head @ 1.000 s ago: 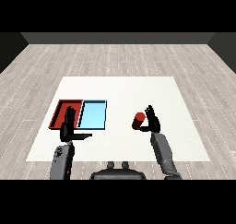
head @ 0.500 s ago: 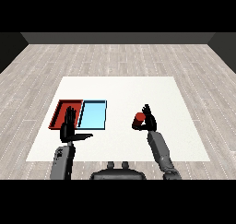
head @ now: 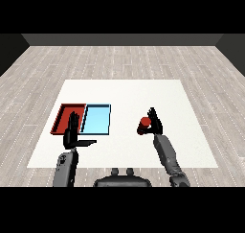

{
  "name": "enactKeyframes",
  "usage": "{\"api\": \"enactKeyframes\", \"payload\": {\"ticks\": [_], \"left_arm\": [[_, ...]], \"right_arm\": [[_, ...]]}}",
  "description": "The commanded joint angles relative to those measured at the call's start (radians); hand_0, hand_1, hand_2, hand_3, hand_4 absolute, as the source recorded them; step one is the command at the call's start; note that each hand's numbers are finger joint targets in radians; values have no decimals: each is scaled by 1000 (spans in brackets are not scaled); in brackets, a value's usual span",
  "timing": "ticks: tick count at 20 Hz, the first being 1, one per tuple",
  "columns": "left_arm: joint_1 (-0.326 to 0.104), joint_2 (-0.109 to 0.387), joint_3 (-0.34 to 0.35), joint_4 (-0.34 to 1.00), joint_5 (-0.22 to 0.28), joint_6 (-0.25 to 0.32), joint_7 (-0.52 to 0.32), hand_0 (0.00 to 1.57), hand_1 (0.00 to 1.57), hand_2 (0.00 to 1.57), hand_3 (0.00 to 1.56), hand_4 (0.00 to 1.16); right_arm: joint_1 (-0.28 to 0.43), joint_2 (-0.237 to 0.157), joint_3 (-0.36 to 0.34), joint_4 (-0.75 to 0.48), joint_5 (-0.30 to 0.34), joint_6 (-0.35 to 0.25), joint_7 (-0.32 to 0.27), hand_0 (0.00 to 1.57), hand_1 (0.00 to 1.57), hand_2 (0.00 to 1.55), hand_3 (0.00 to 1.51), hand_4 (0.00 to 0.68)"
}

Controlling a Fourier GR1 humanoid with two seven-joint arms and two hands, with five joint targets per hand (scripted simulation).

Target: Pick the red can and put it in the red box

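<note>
1. Red can (head: 143, 124): stood on the white surface (head: 124, 93) right of centre, well apart from both trays. Its long axis appeared roughly upright, the top end facing up; the exact tilt could not be judged. No label, brand or writing could be read on it.
2. Right hand (head: 155, 123): black, on a grey forearm entering from the lower right; its fingers were extended beside the can's right side, pointing away from the robot, with the thumb reaching left across the can's near side.
3. Left hand (head: 72, 133): black, held over the near edge of the trays, fingers straight and pointing away from the robot, thumb stretched out to the right; it held nothing.
4. Red tray (head: 62, 118): lay flat at the left of the surface, touching its neighbour.
5. Light blue tray (head: 97, 119): lay just right of the red tray, side by side with it.
</note>
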Motion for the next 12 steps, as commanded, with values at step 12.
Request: {"api": "enactKeyframes", "payload": {"ticks": [12], "left_arm": [[-18,24,32,36,21,-21,-10,0,0,0,0,0]], "right_arm": [[-110,18,9,151,16,-46,-33,0,0,0,0,0]]}}
